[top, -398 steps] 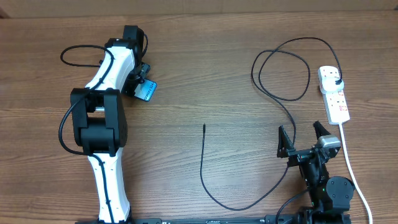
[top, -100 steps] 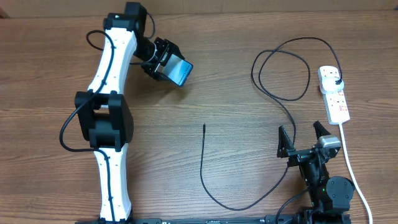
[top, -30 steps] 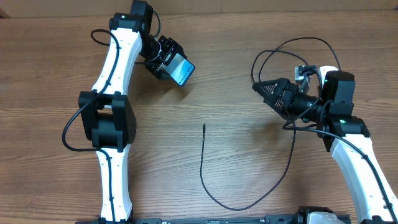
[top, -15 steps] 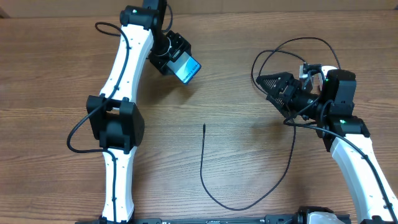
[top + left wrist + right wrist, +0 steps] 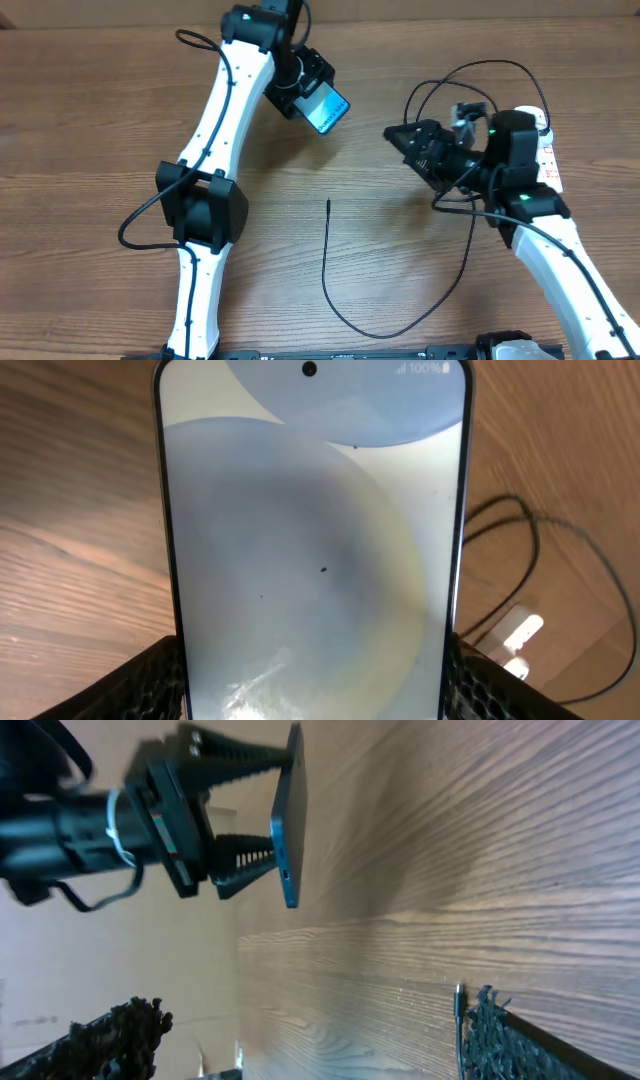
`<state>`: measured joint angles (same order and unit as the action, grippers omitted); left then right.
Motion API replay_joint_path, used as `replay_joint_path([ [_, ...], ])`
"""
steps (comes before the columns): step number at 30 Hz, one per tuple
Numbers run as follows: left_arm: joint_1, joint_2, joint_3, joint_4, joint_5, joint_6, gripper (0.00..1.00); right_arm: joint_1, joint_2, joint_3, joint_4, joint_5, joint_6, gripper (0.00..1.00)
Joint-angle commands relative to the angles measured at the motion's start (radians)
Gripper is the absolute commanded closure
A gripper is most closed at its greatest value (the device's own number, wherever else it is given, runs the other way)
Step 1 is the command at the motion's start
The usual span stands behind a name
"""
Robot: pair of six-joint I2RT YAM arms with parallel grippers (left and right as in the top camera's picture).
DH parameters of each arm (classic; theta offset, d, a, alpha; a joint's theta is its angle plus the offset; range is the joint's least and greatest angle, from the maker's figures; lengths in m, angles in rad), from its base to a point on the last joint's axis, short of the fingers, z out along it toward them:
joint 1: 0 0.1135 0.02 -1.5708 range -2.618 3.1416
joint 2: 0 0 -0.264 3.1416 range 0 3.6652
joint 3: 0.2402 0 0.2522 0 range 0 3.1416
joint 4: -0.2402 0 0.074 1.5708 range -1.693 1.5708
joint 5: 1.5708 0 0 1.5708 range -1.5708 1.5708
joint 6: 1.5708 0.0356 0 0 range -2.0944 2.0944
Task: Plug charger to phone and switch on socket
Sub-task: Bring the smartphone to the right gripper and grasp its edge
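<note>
My left gripper (image 5: 308, 88) is shut on the phone (image 5: 328, 110) and holds it off the table at the back centre, its lit blue screen facing up. In the left wrist view the phone (image 5: 315, 530) fills the frame between the fingers (image 5: 315, 695). My right gripper (image 5: 398, 134) is open and empty, raised, pointing left towards the phone. The right wrist view shows the phone (image 5: 290, 820) edge-on. The charger cable's tip (image 5: 329, 203) lies on the table below the phone. It also shows in the right wrist view (image 5: 458, 995). The socket (image 5: 550, 165) is mostly hidden behind my right arm.
The black cable (image 5: 380, 333) curves along the front of the table, then loops (image 5: 450, 100) at the back right towards the socket. The socket and the cable loops show past the phone in the left wrist view (image 5: 520, 635).
My left arm has carried the phone to the right, towards the table's centre. My right gripper has moved left and stays open.
</note>
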<state>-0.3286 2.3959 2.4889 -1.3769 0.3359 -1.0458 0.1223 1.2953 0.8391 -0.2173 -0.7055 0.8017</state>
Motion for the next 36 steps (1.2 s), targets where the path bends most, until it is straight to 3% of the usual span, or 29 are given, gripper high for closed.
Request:
replay_joint_path([
  [1, -0.038, -0.049, 0.033, -0.005, 0.014, -0.034, 0.96, 0.036, -0.003, 0.024, 0.007, 0.102, 0.036, 0.00],
  [17, -0.159, -0.049, 0.033, -0.010, 0.058, -0.262, 0.96, 0.051, -0.003, 0.024, 0.006, 0.213, 0.039, 0.00],
  [36, -0.201, -0.049, 0.033, -0.011, 0.173, -0.271, 0.96, 0.051, 0.052, 0.024, -0.020, 0.257, 0.036, 0.00],
])
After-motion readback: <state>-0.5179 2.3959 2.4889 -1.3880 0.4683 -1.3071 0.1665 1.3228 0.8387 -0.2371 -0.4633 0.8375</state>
